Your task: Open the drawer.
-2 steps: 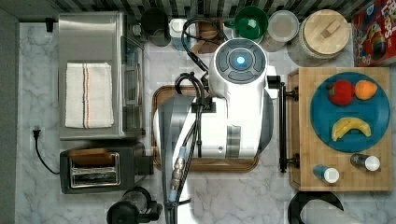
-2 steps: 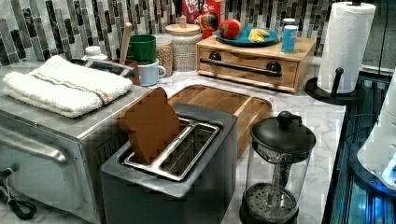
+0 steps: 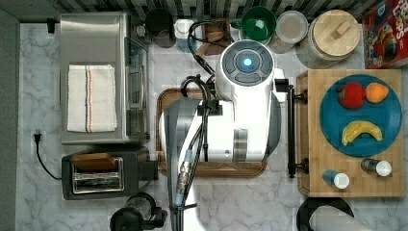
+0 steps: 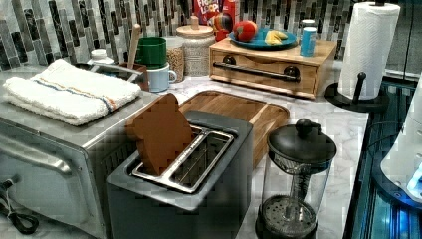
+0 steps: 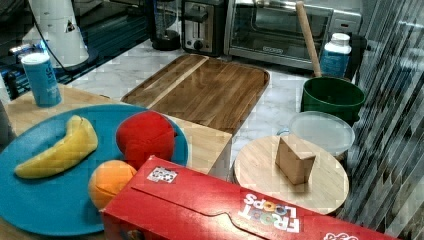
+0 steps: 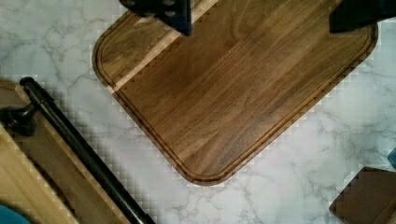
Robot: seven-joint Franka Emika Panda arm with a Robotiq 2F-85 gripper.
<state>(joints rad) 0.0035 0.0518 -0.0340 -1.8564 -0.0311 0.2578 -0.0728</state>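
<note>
I see gripper (image 6: pixel 261 16) released — over tray (image 6: pixel 233 88) | drawer (image 4: pixel 266 67) closed | handle (image 6: pixel 79 149) apart — untouched

Red cereal box (image 5: pixel 235 205), right view at 5 o'clock: "FROOT LOOPS"; left view shows, apparently, "LOOPS".

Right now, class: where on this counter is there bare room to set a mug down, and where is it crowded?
Free: the wooden tray and the marble strip between it and the drawer. Crowded: the back row around the green mug.
</note>
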